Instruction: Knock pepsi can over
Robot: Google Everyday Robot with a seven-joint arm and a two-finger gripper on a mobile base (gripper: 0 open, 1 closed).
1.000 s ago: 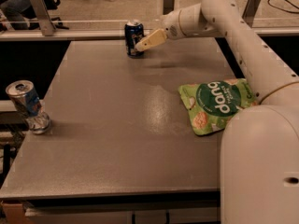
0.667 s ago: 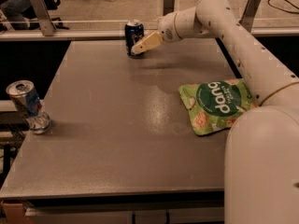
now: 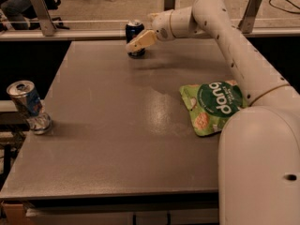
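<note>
I count 1 small dark navy-blue soda can with a silver top, the pepsi can (image 3: 134, 30). It stands upright at the far edge of the grey rectangular surface (image 3: 117, 139), with its long axis vertical. The robot's 1 white arm (image 3: 220, 27) reaches across from the right, and its cream-coloured gripper (image 3: 133, 46) sits low against the can's right, near side, its tip crossing in front of the can's lower half. From where I stand they look to be touching or just beside each other, though I cannot tell which. The gripper is spread wide.

The can lies to the left of the gripper and slightly beyond it, so I judge that a sideways sweep to the left should tip it. A contact higher on the can's body would topple it more readily.

Also on the surface are 1 crushed silver-and-light-blue can (image 3: 27, 104), upright near the left edge, and 1 flat green snack pouch (image 3: 213, 108) at the right, both well apart from the pepsi can.
</note>
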